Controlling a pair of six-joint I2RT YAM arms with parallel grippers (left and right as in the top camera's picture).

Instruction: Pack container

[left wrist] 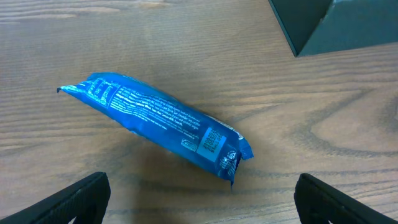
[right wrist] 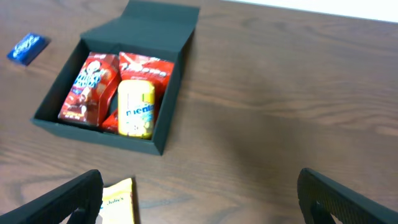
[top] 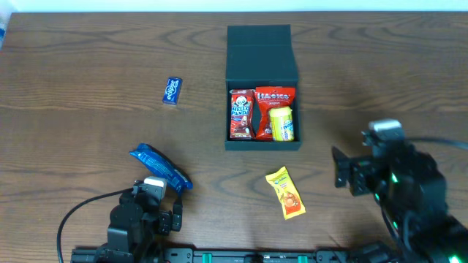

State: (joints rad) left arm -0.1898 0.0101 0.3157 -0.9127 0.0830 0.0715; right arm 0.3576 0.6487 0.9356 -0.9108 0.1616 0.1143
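The container (top: 262, 145) sits open mid-table holding three snacks, while both grippers' jaws are spread wide and empty, the left gripper (left wrist: 202, 199) beside a blue packet (left wrist: 155, 121), the right gripper (right wrist: 200, 186) near a yellow packet (top: 285, 191).

Seen from above, the container (top: 263, 145) is sitting mid-table with its lid lying flat at 12 o'clock, leaving its mouth open to the air. A red packet (top: 241, 115), a second red packet (top: 274, 98) and a yellow tube (top: 282, 124) are crowding its floor. Bare wood is stretching away at 3 o'clock, reaching the wide-spread right gripper (right wrist: 199, 196) at 4. A yellow packet (top: 284, 193) is lying in the way at 6 o'clock. A long blue packet (top: 160, 168) is lying at 8, just ahead of the wide-spread left gripper (left wrist: 202, 193). A small blue packet (top: 172, 91) is lying at 9, well apart.
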